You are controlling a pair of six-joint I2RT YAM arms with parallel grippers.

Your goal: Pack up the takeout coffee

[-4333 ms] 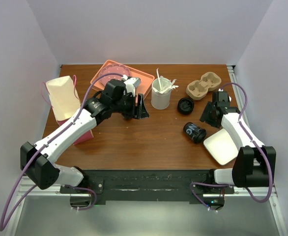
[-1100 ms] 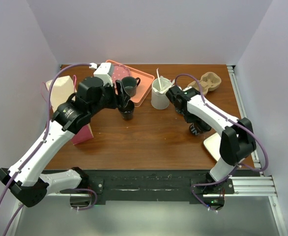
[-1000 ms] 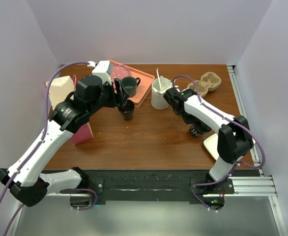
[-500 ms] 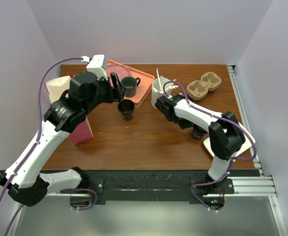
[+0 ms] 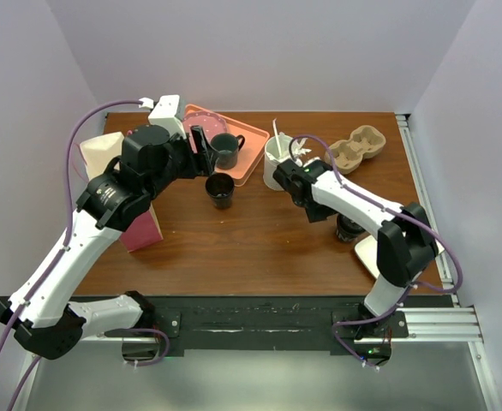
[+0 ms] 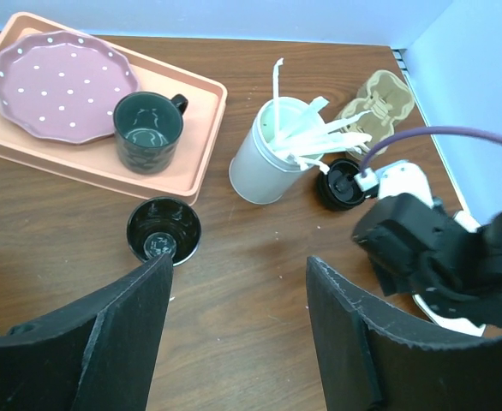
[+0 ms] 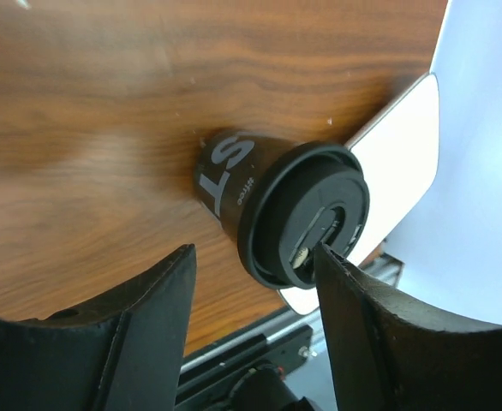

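Note:
The takeout coffee (image 7: 268, 201) is a black paper cup with white lettering and a black lid on it. It sits on the table beside the white plate, and also shows in the top view (image 5: 350, 229). I cannot tell whether it stands or lies. My right gripper (image 7: 253, 257) is open and empty; the cup lies beyond its fingertips, untouched. In the top view the right gripper (image 5: 318, 209) is left of the cup. My left gripper (image 6: 238, 274) is open and empty, raised above the table; in the top view it (image 5: 203, 152) hangs over the tray edge.
A plain black cup (image 5: 219, 190) stands open in front of the orange tray (image 5: 253, 137), which holds a dark mug (image 5: 225, 149) and a dotted plate (image 6: 62, 81). There is also a white utensil container (image 5: 277, 167), a loose black lid (image 6: 341, 187), a cardboard cup carrier (image 5: 354, 147), a paper bag (image 5: 114, 175) and a white plate (image 5: 390, 257).
My left gripper has lifted and drawn back towards the tray. The right arm's elbow has swung left, its gripper turning towards the lettered cup.

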